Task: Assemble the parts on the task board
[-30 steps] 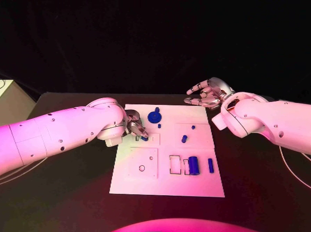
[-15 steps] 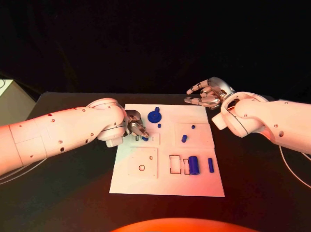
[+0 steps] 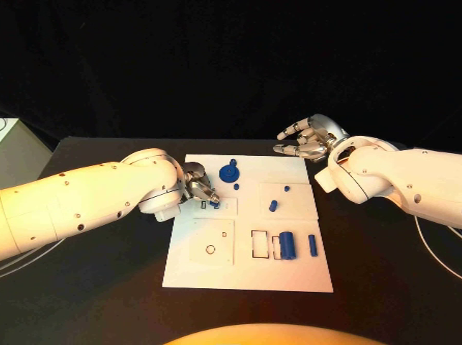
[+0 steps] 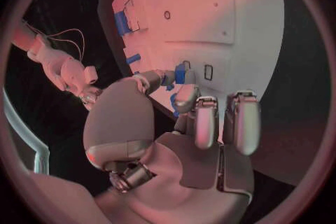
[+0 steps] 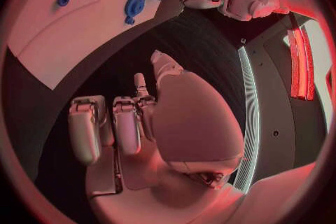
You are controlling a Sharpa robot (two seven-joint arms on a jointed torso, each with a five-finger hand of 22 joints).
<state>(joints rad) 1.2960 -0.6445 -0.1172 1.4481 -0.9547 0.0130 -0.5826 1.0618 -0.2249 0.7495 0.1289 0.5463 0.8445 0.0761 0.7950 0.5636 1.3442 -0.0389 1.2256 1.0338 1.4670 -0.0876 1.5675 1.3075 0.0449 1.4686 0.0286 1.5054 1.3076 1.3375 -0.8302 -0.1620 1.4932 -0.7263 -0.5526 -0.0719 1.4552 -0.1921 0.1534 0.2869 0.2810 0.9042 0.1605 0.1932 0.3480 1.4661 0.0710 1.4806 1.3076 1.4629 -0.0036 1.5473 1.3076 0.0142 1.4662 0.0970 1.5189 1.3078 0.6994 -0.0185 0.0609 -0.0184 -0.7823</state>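
The white task board (image 3: 293, 269) lies in the middle of the black table. My left hand (image 3: 197, 188) hovers over the board's left edge and pinches a small blue part (image 3: 214, 205) between thumb and finger, just above the small rectangular slots there. The left wrist view shows the same blue part (image 4: 180, 74) at the fingertips beside a slot (image 4: 208, 71). My right hand (image 3: 305, 140) hangs past the board's far right corner, fingers loosely apart, holding nothing. On the board sit a blue disc (image 3: 228, 173), a blue cylinder (image 3: 288, 245) and a thin blue bar (image 3: 312, 245).
Small blue pieces (image 3: 274, 205) lie on the board's right middle panel. A ring-shaped hole (image 3: 210, 250) marks the near left panel. A pale box (image 3: 3, 147) stands at the table's far left. In the right wrist view the blue disc (image 5: 134, 4) sits on the board (image 5: 70, 33).
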